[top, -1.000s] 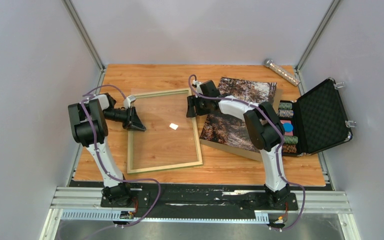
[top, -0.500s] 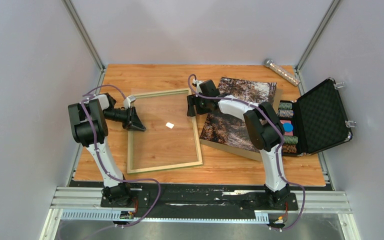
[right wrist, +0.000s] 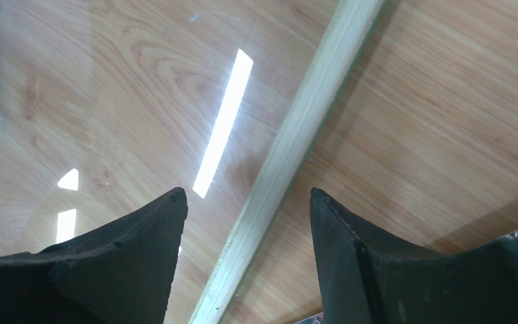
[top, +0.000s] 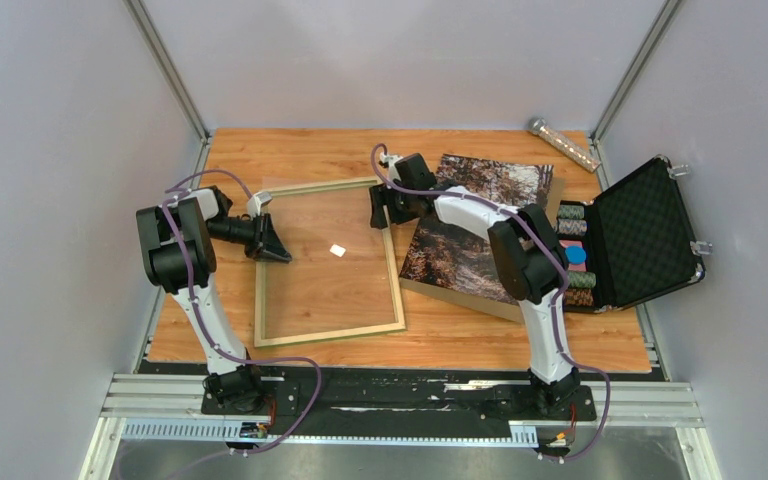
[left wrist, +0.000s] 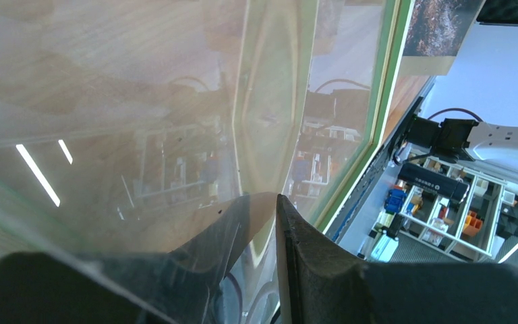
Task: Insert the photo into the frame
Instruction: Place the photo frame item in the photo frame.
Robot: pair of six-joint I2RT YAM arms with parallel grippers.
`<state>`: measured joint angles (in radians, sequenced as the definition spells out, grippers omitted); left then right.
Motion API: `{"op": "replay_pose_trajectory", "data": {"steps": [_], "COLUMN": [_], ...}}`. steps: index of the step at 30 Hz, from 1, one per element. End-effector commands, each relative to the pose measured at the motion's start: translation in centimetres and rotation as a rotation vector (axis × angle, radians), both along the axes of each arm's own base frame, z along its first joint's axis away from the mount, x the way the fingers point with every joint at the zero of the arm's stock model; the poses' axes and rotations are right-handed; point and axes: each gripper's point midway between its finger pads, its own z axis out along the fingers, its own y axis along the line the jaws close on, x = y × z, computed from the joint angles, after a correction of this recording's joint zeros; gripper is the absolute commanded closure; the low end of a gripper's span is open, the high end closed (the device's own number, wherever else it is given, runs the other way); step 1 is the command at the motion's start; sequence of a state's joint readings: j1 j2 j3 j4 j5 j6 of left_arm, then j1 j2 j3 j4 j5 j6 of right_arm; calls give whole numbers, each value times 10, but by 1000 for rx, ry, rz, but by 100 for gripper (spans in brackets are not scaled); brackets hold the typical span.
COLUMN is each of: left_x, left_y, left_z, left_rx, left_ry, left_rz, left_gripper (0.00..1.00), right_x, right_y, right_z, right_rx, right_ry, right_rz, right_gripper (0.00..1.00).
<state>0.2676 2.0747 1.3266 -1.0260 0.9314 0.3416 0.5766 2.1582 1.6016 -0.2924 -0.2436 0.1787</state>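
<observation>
The frame (top: 330, 335) lies flat on the tabletop (top: 310, 150) between the two tools, pale back up, with its glass pane (top: 320, 290) over it, held up at the left edge. Its long axis runs from the near edge to the far edge, barely skewed. The photo (top: 450, 262) lies picture side up on a brown backing board (top: 460, 297), just right of the right tool (top: 382, 212). Its long axis leans from near-left to far-right, so it is not square with the frame.

The left tool (top: 278, 245) is at the frame's left rail. In its wrist view the fingers are nearly together, with the pane's edge seemingly pinched between them. The right tool has its fingers spread either side of the right rail (right wrist: 290, 145), touching nothing.

The main risk, I judge, is the one-sided pinch. Lifting or dragging from there could twist the thin rails or slide the pane off. The right tool closing off-centre could nudge the rail against the photo. The skew could also catch a photo corner on a rail.
</observation>
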Motion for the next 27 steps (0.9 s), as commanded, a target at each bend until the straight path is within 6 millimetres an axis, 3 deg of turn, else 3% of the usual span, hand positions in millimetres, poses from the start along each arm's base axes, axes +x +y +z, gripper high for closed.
{"op": "replay_pose_trajectory", "data": {"steps": [1,14,27], "left_x": [3,4,3], "left_y": [-1,0,-1], "left_z": [0,-1,-4], "left_rx": [8,16,15], "left_ry": [-17,-13,-4], "left_rz": [-5,-2,0], "left_gripper": [71,71,71], "right_x": [8,-14,-47], "right_y": [21,75,133], "right_z": [53,64,45], "right_rx": [48,31,7], "right_ry": [-128,-197,-223], "right_rz": [48,211,381], "right_gripper": [34,35,35]}}
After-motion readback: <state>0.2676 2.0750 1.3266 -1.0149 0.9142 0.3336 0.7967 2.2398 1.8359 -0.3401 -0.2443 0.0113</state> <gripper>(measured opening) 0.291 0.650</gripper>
